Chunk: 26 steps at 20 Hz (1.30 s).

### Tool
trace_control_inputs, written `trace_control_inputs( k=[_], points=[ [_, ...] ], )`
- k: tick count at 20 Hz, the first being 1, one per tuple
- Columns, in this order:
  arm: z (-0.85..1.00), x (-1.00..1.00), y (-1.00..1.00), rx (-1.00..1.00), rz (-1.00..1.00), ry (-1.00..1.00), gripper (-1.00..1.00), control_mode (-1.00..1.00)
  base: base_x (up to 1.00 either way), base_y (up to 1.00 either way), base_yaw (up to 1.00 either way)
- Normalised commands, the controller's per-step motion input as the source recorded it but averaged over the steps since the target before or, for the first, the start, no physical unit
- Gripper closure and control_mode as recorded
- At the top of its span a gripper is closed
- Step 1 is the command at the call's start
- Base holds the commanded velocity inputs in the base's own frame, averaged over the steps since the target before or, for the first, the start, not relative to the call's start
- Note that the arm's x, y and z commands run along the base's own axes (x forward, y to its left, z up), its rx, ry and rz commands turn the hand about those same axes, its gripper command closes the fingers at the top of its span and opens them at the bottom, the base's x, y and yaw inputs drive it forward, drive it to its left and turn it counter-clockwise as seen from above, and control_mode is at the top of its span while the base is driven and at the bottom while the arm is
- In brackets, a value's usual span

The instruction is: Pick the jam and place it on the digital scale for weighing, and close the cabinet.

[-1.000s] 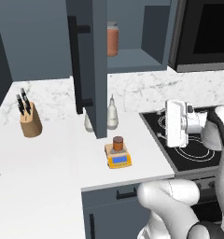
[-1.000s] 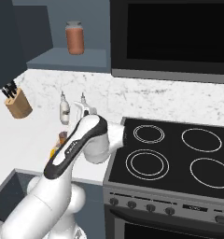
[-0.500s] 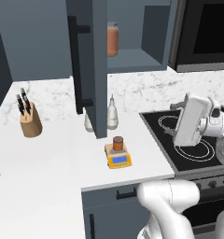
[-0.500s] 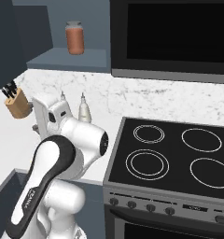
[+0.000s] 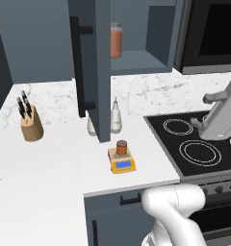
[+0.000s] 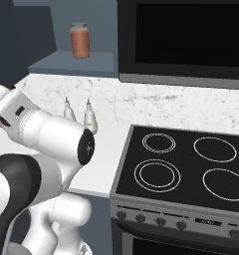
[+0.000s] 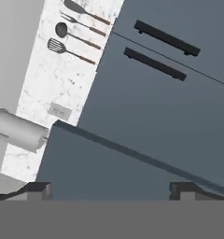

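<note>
- The jam (image 5: 121, 147) stands upright on the scale (image 5: 122, 161), on its grey plate; the scale sits on the white surface (image 5: 50, 173), near the front edge, just left of the stove (image 5: 194, 144)
- The pincer (image 7: 111, 189) is open, jaws wide apart with nothing between them; in the hand view its two dark tips rise at the bottom, facing dark grey cabinet fronts with black bar handles
- In the left base view the hand (image 5: 221, 115) hangs above the stove, well to the right of the scale and well apart from the jam; it touches neither
- The cabinet (image 5: 96, 67) hangs above the scale; its door stands open, edge-on to the camera, black bar handle on its left face
- A taller orange jar (image 5: 116, 40) stands on the cabinet shelf, above and behind the scale
- Two pale bottles (image 5: 116, 117) stand behind the scale, by the marble wall; a knife block (image 5: 30, 122) sits far to the scale's left
- In the hand view, utensils (image 7: 72, 32) hang on a marble wall beside a grey cylinder (image 7: 18, 130)
</note>
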Motion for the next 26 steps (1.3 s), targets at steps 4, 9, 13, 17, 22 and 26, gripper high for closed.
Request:
trace_control_inputs(
  k=[4,9,13,17,22,26],
  points=[
    [0.03,-0.97,0.79,0.0,-0.05,-0.15,-1.0,-1.0,0.0,0.0,0.0],
    [0.0,-0.8,1.0,-0.01,-0.12,0.03,-1.0,-1.0,0.0,0.0,0.0],
    [0.0,-0.58,1.0,0.0,-0.09,0.12,-1.0,-1.0,0.0,0.0,0.0],
    [-0.2,-0.35,1.0,0.01,-0.12,0.04,-1.0,-1.0,0.0,0.0,0.0],
    [-0.53,-0.06,0.97,0.1,-0.23,-0.15,-1.0,-1.0,0.0,0.0,0.0],
    [-0.45,0.1,0.74,0.02,-0.26,-0.23,-1.0,-1.0,0.0,0.0,0.0]
  ],
)
